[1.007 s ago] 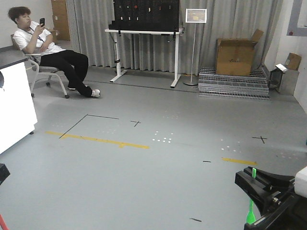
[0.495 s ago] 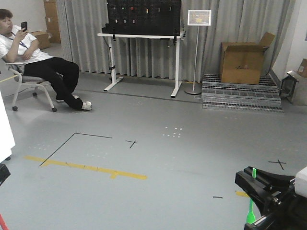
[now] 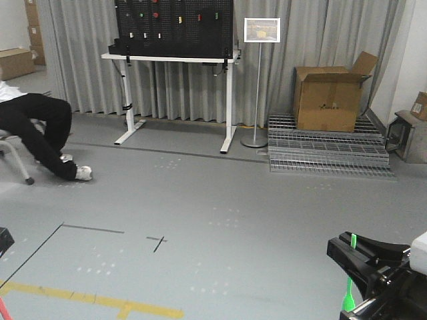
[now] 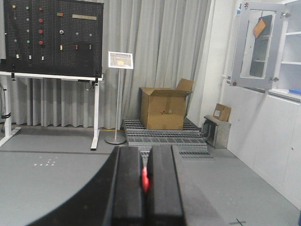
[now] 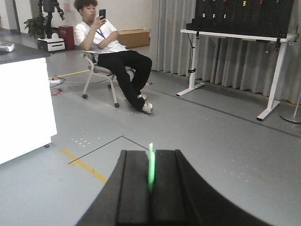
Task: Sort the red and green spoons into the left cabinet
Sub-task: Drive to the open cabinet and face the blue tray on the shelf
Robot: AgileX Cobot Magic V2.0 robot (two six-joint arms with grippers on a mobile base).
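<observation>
Grey floor [image 3: 233,220] lies open ahead. Pegboard bench [image 3: 175,60] and cardboard box [image 3: 327,100] stand far, against curtains [image 3: 80,60]. Left gripper [image 4: 144,162] clamps red spoon [image 4: 145,180]; right gripper [image 5: 151,159] clamps green spoon [image 5: 151,172].

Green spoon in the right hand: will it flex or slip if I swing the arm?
Probably light and fairly stiff: the green spoon is slim and stands straight, without sag. It could pivot or slip, since the right hand pinches only its thin, smooth-looking handle.
</observation>
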